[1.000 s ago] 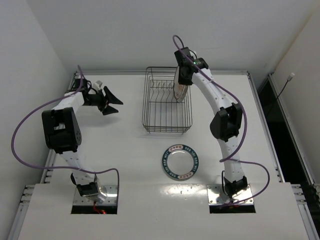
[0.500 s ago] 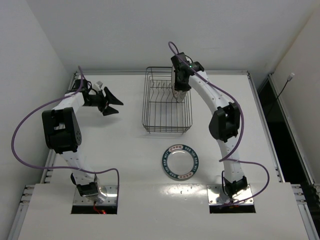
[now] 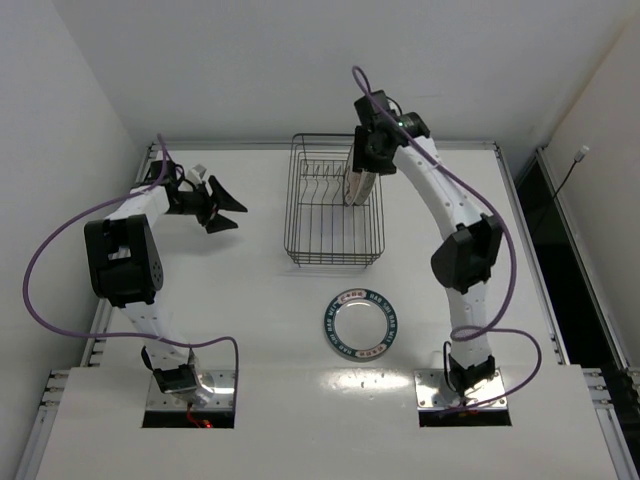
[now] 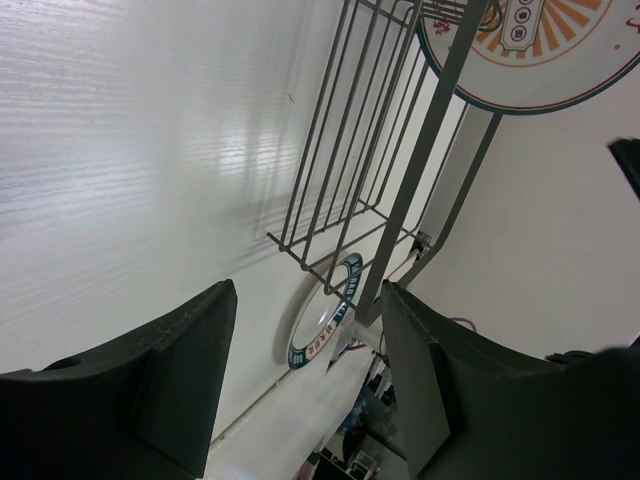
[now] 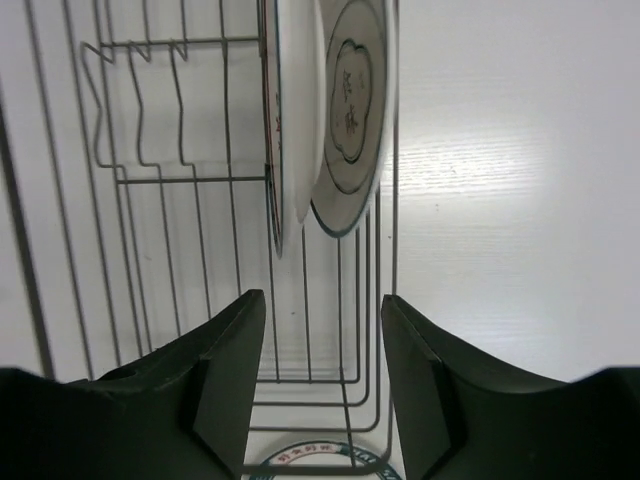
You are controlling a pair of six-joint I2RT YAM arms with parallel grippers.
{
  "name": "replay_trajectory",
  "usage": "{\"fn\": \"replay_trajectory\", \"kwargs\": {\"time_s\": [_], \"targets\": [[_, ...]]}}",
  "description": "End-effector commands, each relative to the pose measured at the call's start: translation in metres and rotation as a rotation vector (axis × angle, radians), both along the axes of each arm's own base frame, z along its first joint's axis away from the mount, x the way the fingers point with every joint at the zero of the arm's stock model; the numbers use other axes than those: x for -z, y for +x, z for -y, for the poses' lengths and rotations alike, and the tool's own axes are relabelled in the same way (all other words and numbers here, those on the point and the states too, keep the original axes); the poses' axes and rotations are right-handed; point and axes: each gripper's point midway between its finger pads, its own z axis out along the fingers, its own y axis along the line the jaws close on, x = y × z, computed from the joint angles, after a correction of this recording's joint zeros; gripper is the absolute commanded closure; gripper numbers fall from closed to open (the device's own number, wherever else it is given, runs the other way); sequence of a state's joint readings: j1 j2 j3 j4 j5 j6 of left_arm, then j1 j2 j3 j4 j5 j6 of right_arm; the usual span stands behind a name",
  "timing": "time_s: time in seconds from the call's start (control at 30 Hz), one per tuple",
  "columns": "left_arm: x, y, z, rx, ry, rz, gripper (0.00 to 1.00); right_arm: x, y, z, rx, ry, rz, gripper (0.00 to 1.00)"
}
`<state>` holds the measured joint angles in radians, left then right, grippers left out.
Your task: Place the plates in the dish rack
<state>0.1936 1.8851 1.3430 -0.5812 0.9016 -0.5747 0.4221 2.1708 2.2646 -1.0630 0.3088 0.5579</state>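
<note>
The dish rack [image 3: 333, 215] stands at the back middle of the table. Two plates stand on edge at its far right end: the orange sunburst plate [image 5: 290, 110], whose face shows in the left wrist view [image 4: 530, 50], and the white plate with the dark centre mark [image 5: 352, 110]. The blue lettered plate [image 3: 363, 323] lies flat on the table in front of the rack. My right gripper [image 3: 362, 165] is open and empty just above the standing plates [image 5: 322, 300]. My left gripper [image 3: 222, 207] is open and empty, left of the rack [image 4: 308, 290].
The rack's divider prongs [image 5: 140, 110] to the left of the two plates hold nothing. White walls close in the back and the left of the table. A dark gap runs along the table's right edge [image 3: 545, 230].
My right gripper set the white plate upright in the rack beside the sunburst plate, let it go, and drew back up and to the right. The left arm has not moved.
</note>
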Motion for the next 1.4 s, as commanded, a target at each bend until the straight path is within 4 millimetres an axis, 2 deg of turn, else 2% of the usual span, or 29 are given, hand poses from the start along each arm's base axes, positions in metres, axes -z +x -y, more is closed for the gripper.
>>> {"fn": "replay_trajectory", "kwargs": {"time_s": [0.0, 0.07, 0.1, 0.13, 0.17, 0.2, 0.23, 0.27, 0.3, 0.33, 0.37, 0.4, 0.43, 0.47, 0.53, 0.57, 0.63, 0.77, 0.8, 0.83, 0.93, 1.07, 1.2, 1.33, 1.37], "targets": [[0.001, 0.002, -0.003, 0.01, -0.011, 0.026, 0.44, -0.093, -0.022, 0.019, 0.019, 0.076, 0.155, 0.52], [0.004, 0.002, -0.003, 0.01, -0.012, 0.017, 0.44, -0.1, -0.038, 0.027, -0.041, 0.093, 0.136, 0.47], [0.005, 0.0, -0.003, 0.01, -0.014, 0.008, 0.44, -0.101, -0.059, 0.035, -0.064, 0.096, 0.115, 0.45], [0.005, 0.0, -0.003, 0.01, -0.014, 0.008, 0.44, -0.097, -0.07, 0.038, -0.086, 0.108, 0.095, 0.4], [0.005, 0.0, -0.003, 0.01, -0.014, 0.008, 0.44, -0.089, -0.083, 0.039, -0.138, 0.173, 0.058, 0.4], [0.006, 0.001, -0.008, -0.003, -0.006, 0.006, 0.44, -0.062, -0.116, 0.047, -0.2, 0.186, -0.009, 0.4], [0.01, 0.001, -0.008, -0.004, -0.008, -0.004, 0.44, -0.055, -0.13, 0.04, -0.261, 0.28, -0.022, 0.4], [0.01, 0.001, -0.008, -0.004, -0.008, -0.004, 0.44, -0.042, -0.142, 0.052, -0.257, 0.341, -0.037, 0.4], [0.011, -0.001, -0.007, 0.002, -0.007, -0.008, 0.44, -0.006, -0.18, 0.058, -0.259, 0.416, -0.115, 0.4], [0.012, 0.0, -0.008, -0.002, 0.001, -0.01, 0.44, 0.003, -0.2, 0.052, -0.293, 0.531, -0.15, 0.4], [0.012, 0.0, -0.008, -0.002, 0.001, -0.01, 0.44, 0.011, -0.206, 0.053, -0.297, 0.6, -0.131, 0.4], [0.012, -0.001, -0.012, -0.013, -0.001, -0.019, 0.44, 0.048, -0.231, 0.061, -0.251, 0.685, -0.208, 0.4], [0.013, -0.001, -0.013, -0.017, 0.007, -0.021, 0.44, 0.053, -0.244, 0.055, -0.272, 0.765, -0.225, 0.4], [0.013, -0.001, -0.013, -0.017, 0.007, -0.021, 0.44, 0.076, -0.261, 0.058, -0.248, 0.793, -0.268, 0.39], [0.014, -0.002, -0.017, -0.021, 0.009, -0.023, 0.44, 0.093, -0.276, 0.057, -0.262, 0.814, -0.298, 0.39], [0.014, -0.002, -0.017, -0.021, 0.009, -0.023, 0.44, 0.11, -0.288, 0.06, -0.237, 0.8, -0.348, 0.37], [0.019, -0.002, -0.018, -0.024, 0.015, -0.034, 0.44, 0.134, -0.294, 0.068, -0.189, 0.775, -0.389, 0.35], [0.02, -0.003, -0.019, -0.028, 0.023, -0.046, 0.44, 0.178, -0.312, 0.065, -0.16, 0.808, -0.513, 0.34], [0.023, -0.005, -0.018, -0.028, 0.021, -0.054, 0.44, 0.183, -0.305, 0.066, -0.168, 0.804, -0.495, 0.34], [0.023, -0.005, -0.018, -0.023, 0.025, -0.048, 0.44, 0.192, -0.308, 0.064, -0.165, 0.808, -0.532, 0.35], [0.02, -0.007, -0.018, -0.023, 0.025, -0.048, 0.44, 0.201, -0.309, 0.058, -0.172, 0.845, -0.55, 0.4], [0.019, -0.008, -0.021, -0.032, 0.025, -0.047, 0.44, 0.201, -0.291, 0.054, -0.193, 0.767, -0.548, 0.47], [0.02, -0.011, -0.024, -0.041, 0.025, -0.045, 0.44, 0.206, -0.289, 0.051, -0.185, 0.737, -0.583, 0.64], [0.02, -0.011, -0.024, -0.041, 0.025, -0.045, 0.44, 0.215, -0.294, 0.049, -0.175, 0.715, -0.631, 0.98], [0.02, -0.011, -0.027, -0.05, 0.025, -0.045, 0.44, 0.217, -0.296, 0.051, -0.165, 0.701, -0.642, 1.0]]}}
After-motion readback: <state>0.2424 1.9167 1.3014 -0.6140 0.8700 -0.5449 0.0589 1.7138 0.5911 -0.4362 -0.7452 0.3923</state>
